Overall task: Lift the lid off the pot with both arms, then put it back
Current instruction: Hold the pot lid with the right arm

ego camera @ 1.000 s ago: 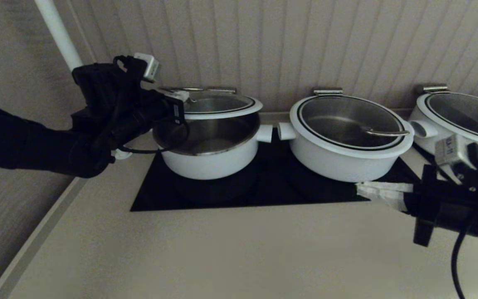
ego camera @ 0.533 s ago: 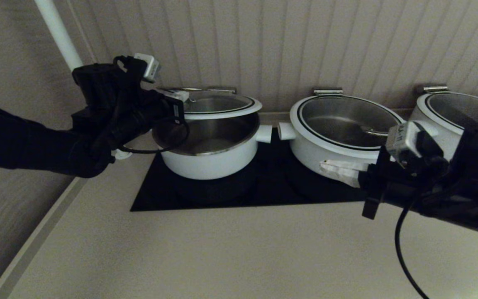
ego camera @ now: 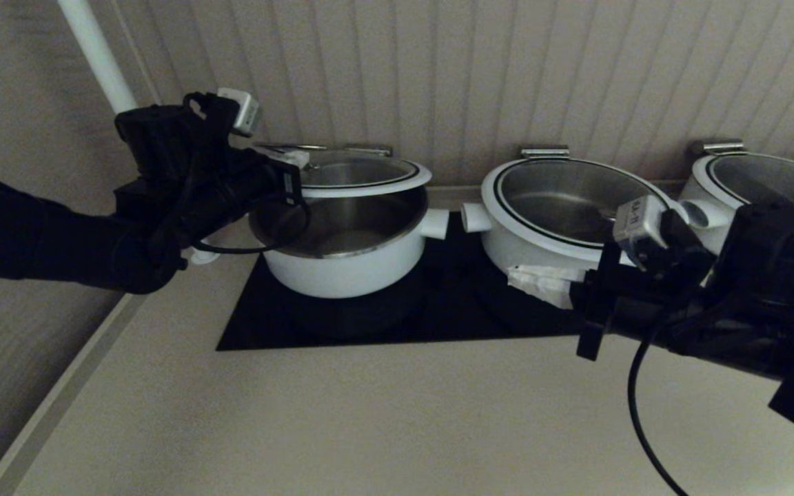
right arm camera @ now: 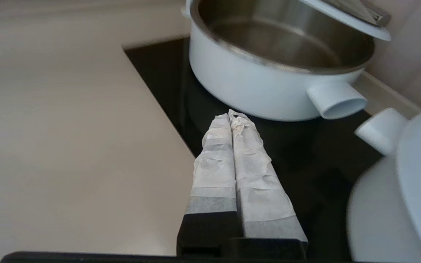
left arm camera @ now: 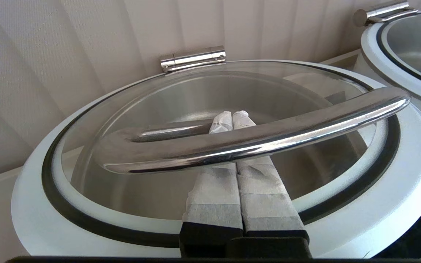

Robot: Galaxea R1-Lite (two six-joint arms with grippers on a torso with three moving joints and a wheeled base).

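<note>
The pot (ego camera: pixel 342 265) stands on the left side of the black cooktop (ego camera: pixel 438 320). Its lid (ego camera: pixel 362 173) is raised at the front and tilted, with its back edge near the wall. My left gripper (ego camera: pixel 293 160) is shut, and its taped fingers pass under the lid's steel handle (left arm camera: pixel 269 140), bearing it up; the left wrist view shows the fingertips (left arm camera: pixel 225 118) just past the handle above the glass (left arm camera: pixel 181 98). My right gripper (ego camera: pixel 517 277) is shut and empty, low in front of the middle pot. In the right wrist view the right gripper (right arm camera: pixel 229 116) points toward the pot (right arm camera: pixel 254 84) and the lid (right arm camera: pixel 345 20).
A wider white pot with its lid (ego camera: pixel 576 207) stands in the middle, its side handle (ego camera: pixel 474 217) close to the task pot's handle (ego camera: pixel 435 222). A third pot (ego camera: pixel 762 182) is at the right. The panelled wall is just behind. A white pole (ego camera: pixel 97 55) stands at the left.
My right arm has swung to the left, from the right edge to the front of the middle pot. My left gripper and the lid have hardly moved.
</note>
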